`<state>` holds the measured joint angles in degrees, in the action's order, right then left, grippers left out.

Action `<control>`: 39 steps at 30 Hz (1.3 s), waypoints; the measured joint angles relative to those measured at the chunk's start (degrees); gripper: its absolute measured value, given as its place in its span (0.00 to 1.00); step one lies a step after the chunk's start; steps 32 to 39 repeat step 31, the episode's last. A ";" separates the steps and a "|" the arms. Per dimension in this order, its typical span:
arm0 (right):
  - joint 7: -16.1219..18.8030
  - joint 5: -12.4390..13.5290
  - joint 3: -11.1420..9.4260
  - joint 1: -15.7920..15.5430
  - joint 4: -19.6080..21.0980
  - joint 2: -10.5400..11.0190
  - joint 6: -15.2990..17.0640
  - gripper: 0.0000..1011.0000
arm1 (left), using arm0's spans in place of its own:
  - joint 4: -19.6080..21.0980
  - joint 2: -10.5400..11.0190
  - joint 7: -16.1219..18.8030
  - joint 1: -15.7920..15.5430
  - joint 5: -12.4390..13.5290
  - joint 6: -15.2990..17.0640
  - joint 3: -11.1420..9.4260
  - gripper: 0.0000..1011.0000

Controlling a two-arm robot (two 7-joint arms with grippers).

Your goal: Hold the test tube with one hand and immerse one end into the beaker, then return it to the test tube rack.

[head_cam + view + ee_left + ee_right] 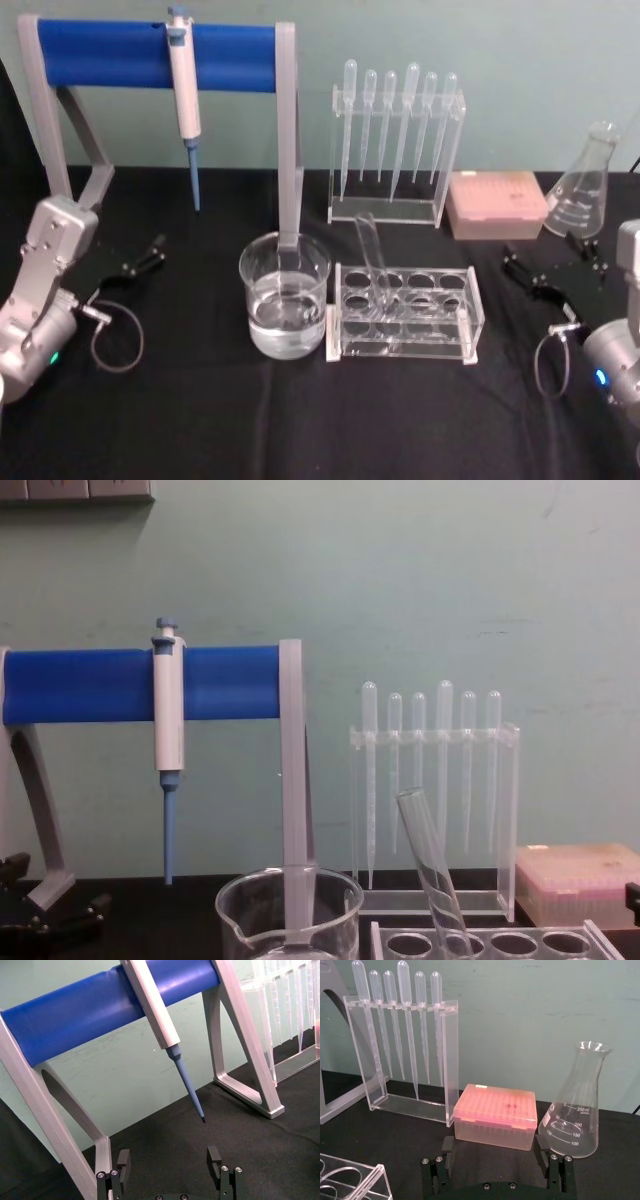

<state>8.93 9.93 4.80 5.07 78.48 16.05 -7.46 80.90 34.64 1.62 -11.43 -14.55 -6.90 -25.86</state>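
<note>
The long clear glass test tube [373, 255] stands tilted in the second-from-left hole of the clear acrylic tube rack [405, 312] at table centre. The wide clear glass beaker [285, 293], holding clear liquid, sits just left of the rack. The black left gripper [138, 258] rests at the left, fingers [123, 1164] released and empty. The black right gripper [555, 268] rests at the right, fingers [447, 1146] released and empty, pointing toward the far pink tip box [496, 1115] and the clear conical flask [575, 1102].
</note>
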 joint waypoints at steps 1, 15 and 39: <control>0.00 0.00 0.00 -0.07 0.15 0.05 0.01 0.99 | 0.00 0.00 0.00 0.00 0.00 0.00 0.00 0.99; -0.05 0.06 -0.03 -0.45 1.02 0.34 0.38 0.99 | 0.00 0.00 0.00 0.00 0.00 0.00 0.00 0.99; -0.12 0.13 -0.03 -0.59 1.32 0.44 0.58 0.99 | 0.00 0.00 0.00 0.00 0.00 0.00 0.00 0.99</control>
